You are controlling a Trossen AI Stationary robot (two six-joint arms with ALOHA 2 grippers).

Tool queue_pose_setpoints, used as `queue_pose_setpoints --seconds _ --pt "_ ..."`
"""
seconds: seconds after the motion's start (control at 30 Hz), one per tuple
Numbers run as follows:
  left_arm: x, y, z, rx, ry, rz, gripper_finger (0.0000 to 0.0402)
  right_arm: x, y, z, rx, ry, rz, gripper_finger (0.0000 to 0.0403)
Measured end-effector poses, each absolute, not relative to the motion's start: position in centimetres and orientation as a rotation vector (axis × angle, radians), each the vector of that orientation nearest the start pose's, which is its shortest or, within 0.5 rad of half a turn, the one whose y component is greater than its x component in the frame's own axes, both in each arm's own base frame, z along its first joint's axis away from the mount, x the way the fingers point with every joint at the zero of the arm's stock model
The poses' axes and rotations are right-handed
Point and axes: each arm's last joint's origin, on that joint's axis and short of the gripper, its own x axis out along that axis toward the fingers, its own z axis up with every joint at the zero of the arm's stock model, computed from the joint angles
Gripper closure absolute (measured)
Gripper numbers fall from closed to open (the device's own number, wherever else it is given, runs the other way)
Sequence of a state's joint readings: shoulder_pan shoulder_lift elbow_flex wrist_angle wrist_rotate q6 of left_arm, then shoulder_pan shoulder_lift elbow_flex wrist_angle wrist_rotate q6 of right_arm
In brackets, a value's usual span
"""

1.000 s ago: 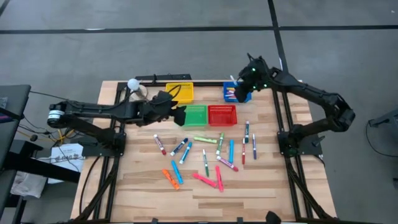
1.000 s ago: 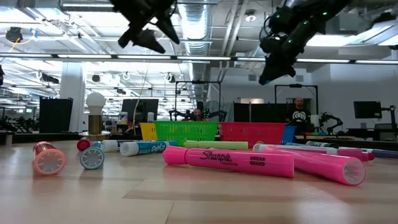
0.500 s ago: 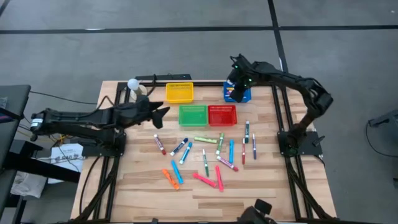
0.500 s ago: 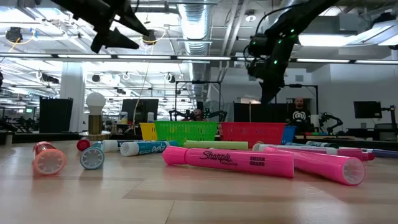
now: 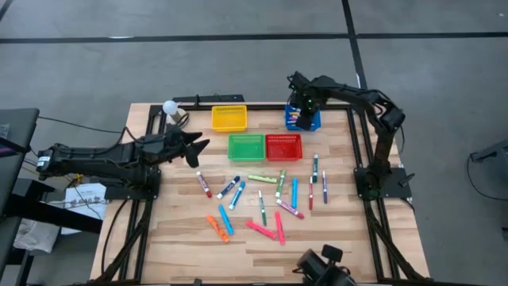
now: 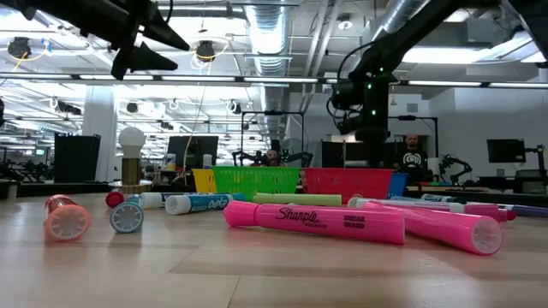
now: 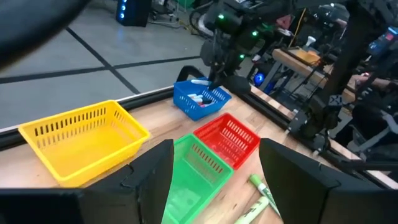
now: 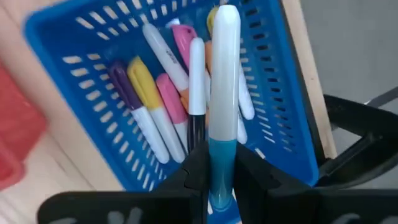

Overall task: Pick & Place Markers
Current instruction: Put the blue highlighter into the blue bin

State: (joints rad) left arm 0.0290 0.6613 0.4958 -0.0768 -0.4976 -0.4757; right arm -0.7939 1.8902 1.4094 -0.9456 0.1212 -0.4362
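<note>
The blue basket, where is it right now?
In the high view the blue basket sits at the table's far right, beyond the red basket, with the right gripper above it holding a marker.

About fifteen markers [image 5: 262,205] lying flat and scattered over the near half of the counter [image 5: 182,238], in pink, orange, blue, green, red and white, pointing every which way, some touching or crossing. Nearest the low camera, a pink Sharpie highlighter [image 6: 313,222] on its side. One blue-and-white marker [image 8: 222,93] pinched between dark fingers [image 8: 196,169] above the blue basket [image 8: 99,99] at far right, over several more markers [image 8: 152,93] piled inside.
</note>
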Motion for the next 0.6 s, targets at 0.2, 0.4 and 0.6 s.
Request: queue_pose_setpoints --seconds 0.2,0.4,0.6 --pt "15.3 1.8 25.7 -0.403 0.115 0.571 0.0166 25.2 -26.6 18.0 0.139 1.561 -0.387 0.0363" --pt "15.3 1.8 25.7 -0.405 0.110 0.571 0.0166 25.3 -27.1 16.7 0.124 1.590 -0.360 0.0363" --pt "15.3 1.8 25.7 -0.405 0.109 0.572 0.0166 25.1 -27.8 16.1 0.113 1.580 -0.360 0.0362"
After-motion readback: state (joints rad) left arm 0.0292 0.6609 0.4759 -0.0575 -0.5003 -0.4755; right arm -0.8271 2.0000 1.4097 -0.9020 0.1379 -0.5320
